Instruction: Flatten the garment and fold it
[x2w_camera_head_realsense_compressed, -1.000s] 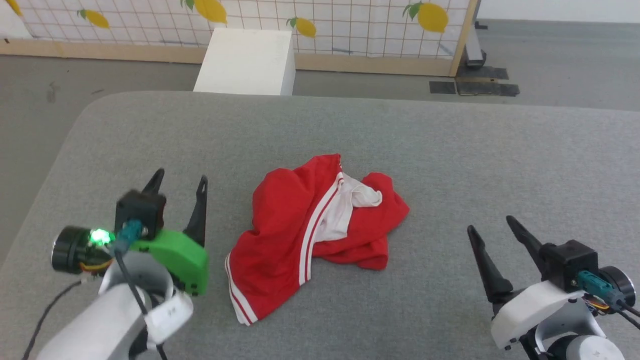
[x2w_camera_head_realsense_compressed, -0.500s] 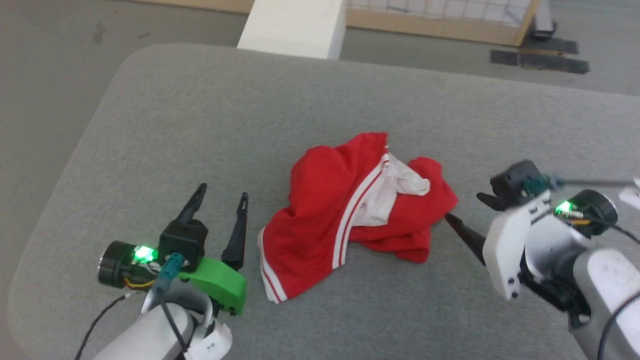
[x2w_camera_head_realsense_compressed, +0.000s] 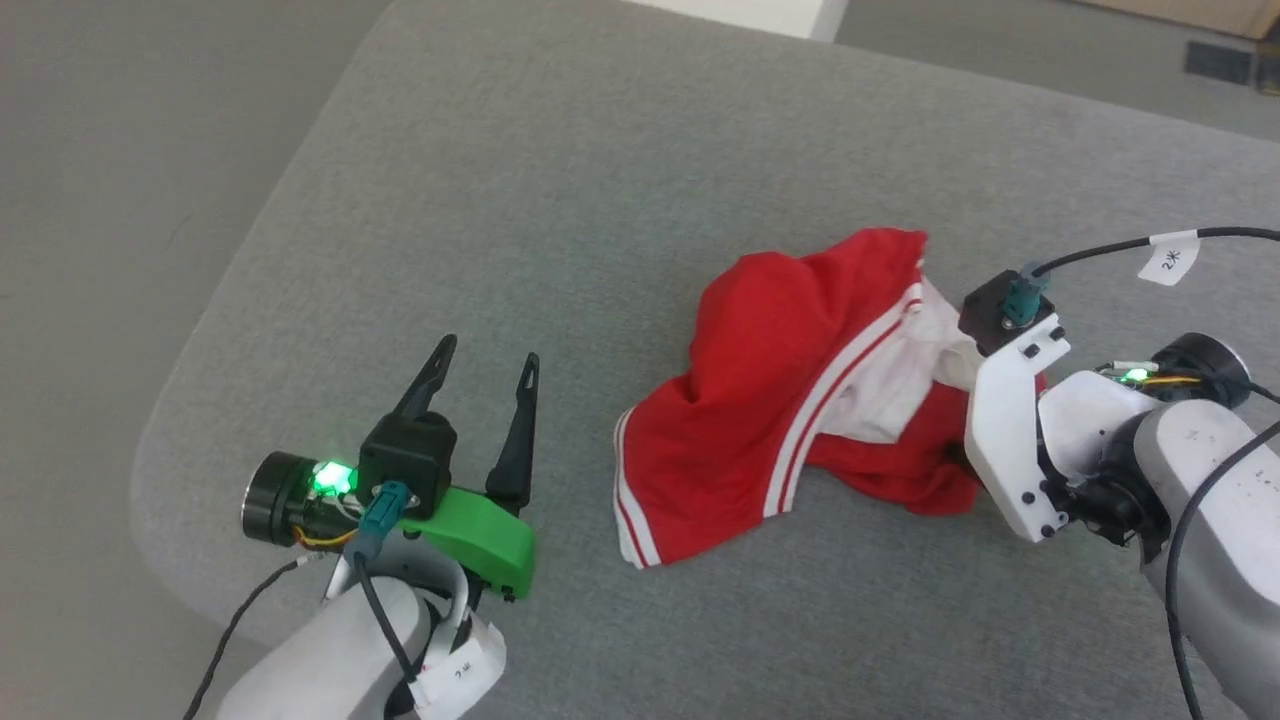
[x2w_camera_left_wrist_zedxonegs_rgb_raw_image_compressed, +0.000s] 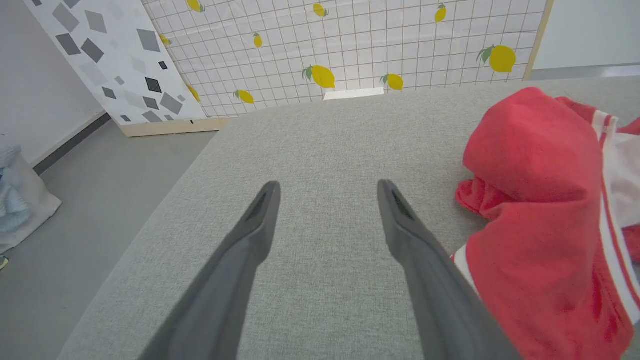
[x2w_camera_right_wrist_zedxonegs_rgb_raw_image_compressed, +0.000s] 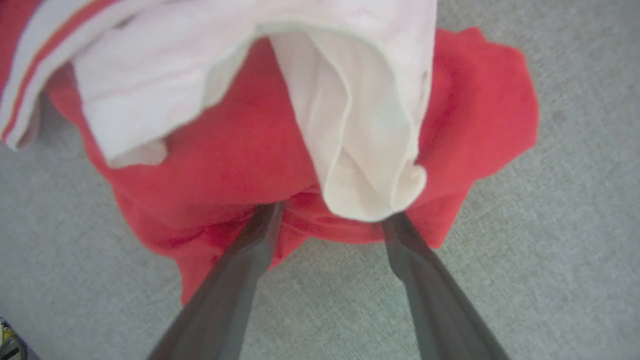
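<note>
Now the right gripper (x2w_camera_right_wrist_zedxonegs_rgb_raw_image_compressed: 332, 212), jaws spread, has swung in to the right edge of the crumpled red shorts (x2w_camera_head_realsense_compressed: 780, 400) with white lining on the grey felt table (x2w_camera_head_realsense_compressed: 600, 180). The left gripper (x2w_camera_head_realsense_compressed: 487, 352) waits open, left of it. A first grasp looks near.

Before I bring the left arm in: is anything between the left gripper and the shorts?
Nothing visible. Only bare grey surface lies between the left gripper, jaws open, and the shorts at their striped edge. The right gripper is at the heap's opposite side, open jaws at its red folds.
</note>
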